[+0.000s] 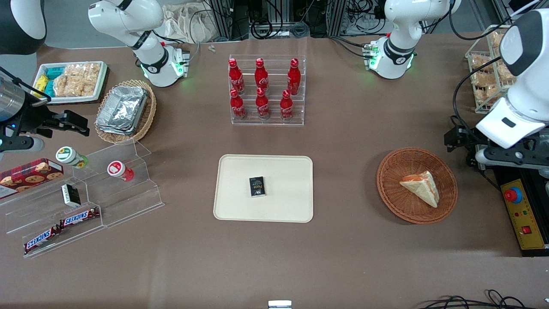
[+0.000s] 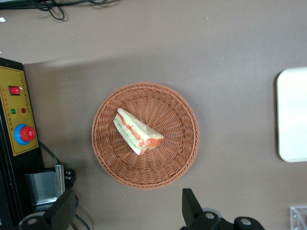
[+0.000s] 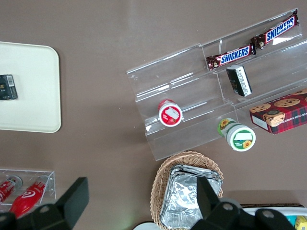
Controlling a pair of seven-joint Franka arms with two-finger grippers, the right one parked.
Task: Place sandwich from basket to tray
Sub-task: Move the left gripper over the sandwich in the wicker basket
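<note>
The sandwich (image 1: 422,185) is a wrapped wedge of pale bread with orange-red and green filling. It lies in the round reddish-brown wicker basket (image 1: 403,208). Both also show in the left wrist view, the sandwich (image 2: 136,130) and the basket (image 2: 168,167). The cream tray (image 1: 240,201) lies mid-table and holds a small black packet (image 1: 257,186); the tray's edge shows in the left wrist view (image 2: 293,115). My left gripper (image 1: 458,139) hangs above the table beside the basket, toward the working arm's end. In the left wrist view the gripper (image 2: 127,213) is wide open and empty, clear of the basket's rim.
A yellow control box with a red button (image 1: 521,214) sits beside the basket near the table's end. A clear rack of red bottles (image 1: 266,90) stands farther from the camera than the tray. An acrylic stand with snacks (image 1: 85,201) and a tan basket of foil containers (image 1: 124,111) lie toward the parked arm's end.
</note>
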